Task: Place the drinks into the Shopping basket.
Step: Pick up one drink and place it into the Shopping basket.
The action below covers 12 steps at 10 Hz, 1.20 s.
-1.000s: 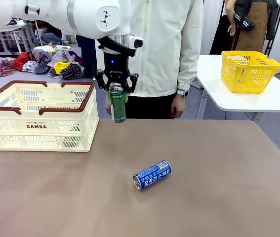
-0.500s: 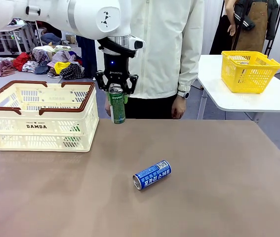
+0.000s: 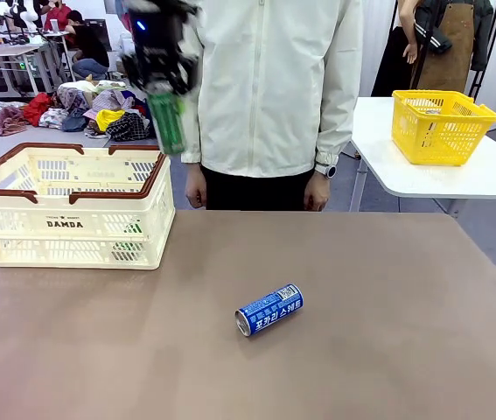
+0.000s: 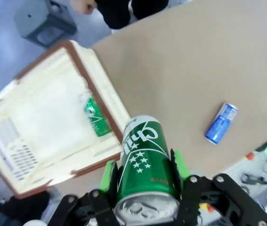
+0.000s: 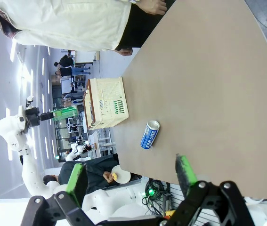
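**Green can lifted toward the basket**

My left gripper [image 4: 142, 172] is clamped on the green can [image 4: 141, 157]. The green pads press its sides near the silver top, and the body hangs free below. I judge it stiff but thin-walled and smooth, so it could dent or slip. A grip across the middle of the round body suits it better than one on the rim.

A second ago the can hung low, just right of the basket [image 3: 73, 223]. Now it is higher and further left, blurred, near the basket's far right corner. Another green can [image 4: 94, 115] lies inside the basket.

The blue can [image 3: 269, 310] lies on its side on the table [image 3: 387, 289], unmoved.

My right gripper [image 5: 131, 174] is spread wide and empty.
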Each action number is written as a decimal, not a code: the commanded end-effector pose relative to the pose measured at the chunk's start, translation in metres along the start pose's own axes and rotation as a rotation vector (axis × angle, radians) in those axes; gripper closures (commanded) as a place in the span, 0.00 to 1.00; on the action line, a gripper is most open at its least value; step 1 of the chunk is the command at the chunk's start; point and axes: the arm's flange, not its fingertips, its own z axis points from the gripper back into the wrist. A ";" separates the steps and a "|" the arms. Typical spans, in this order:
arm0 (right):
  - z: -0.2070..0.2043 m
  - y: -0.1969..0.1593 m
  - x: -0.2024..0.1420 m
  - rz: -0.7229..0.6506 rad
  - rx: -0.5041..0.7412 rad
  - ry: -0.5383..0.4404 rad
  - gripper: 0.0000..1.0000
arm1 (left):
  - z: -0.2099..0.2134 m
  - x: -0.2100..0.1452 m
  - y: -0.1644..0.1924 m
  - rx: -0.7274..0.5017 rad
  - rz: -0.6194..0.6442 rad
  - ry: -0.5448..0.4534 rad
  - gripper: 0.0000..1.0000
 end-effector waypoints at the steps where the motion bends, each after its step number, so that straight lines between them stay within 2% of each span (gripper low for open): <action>1: 0.001 0.000 0.000 0.018 0.008 -0.002 0.00 | 0.003 0.023 0.049 -0.049 -0.009 0.025 1.00; 4: 0.001 0.000 0.000 0.018 0.008 -0.002 0.00 | -0.018 0.011 0.154 -0.033 0.119 -0.014 1.00; 7: 0.001 0.000 0.000 0.018 0.008 -0.002 0.00 | -0.081 -0.034 0.222 -0.106 0.263 0.088 1.00; 8: 0.001 0.000 0.000 0.018 0.008 -0.002 0.00 | -0.104 -0.045 0.235 -0.082 0.382 0.084 1.00; 9: 0.001 0.000 0.000 0.018 0.008 -0.002 0.00 | -0.128 -0.053 0.239 -0.080 0.430 0.067 1.00; 12: 0.001 0.000 0.000 0.018 0.008 -0.002 0.00 | -0.177 -0.064 0.239 -0.129 0.447 0.038 1.00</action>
